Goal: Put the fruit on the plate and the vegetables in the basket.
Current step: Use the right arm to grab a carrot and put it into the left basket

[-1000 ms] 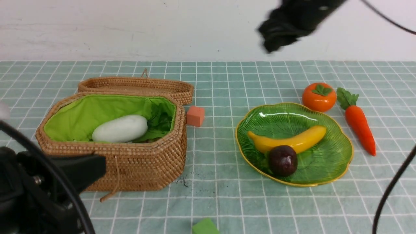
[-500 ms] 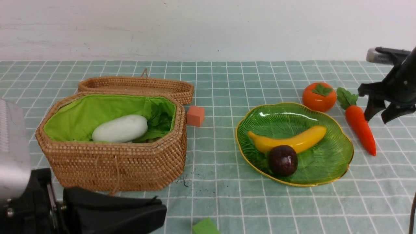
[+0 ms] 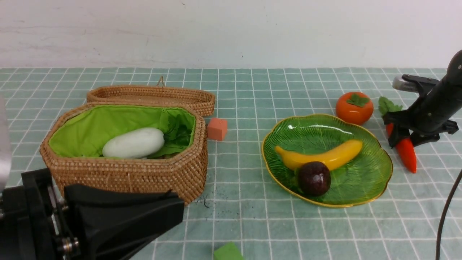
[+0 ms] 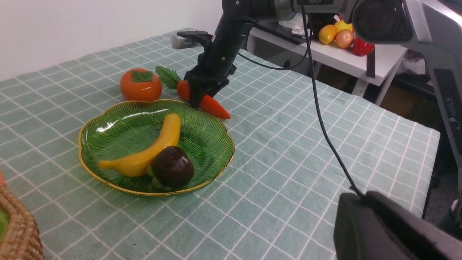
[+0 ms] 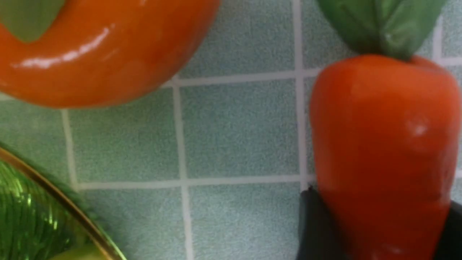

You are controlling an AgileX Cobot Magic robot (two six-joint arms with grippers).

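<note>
Teal grid-checked tablecloth [image 3: 245,216], white wall behind: glossy ribbed green plate [image 3: 377,173] bearing smooth banana [image 3: 325,155] and round dark mangosteen [image 3: 313,178], with the shiny persimmon [image 3: 354,107] just behind the plate, not yet on it. Right gripper [image 3: 406,139], beside the plate's right rim, pinches the tapered carrot [image 3: 407,155] near its thick end as it lies on the cloth; the left gripper holds nothing, and whether it is open or shut cannot be told. Step judged: carrot pickup, and next it calls for a lift and carry past the plate to the woven, green-lined basket [image 3: 144,177] holding the white radish [image 3: 133,143].

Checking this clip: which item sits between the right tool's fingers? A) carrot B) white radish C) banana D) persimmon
A: the right tool stands over the carrot with a finger on each side of its orange body, on the cloth beside the plate.
</note>
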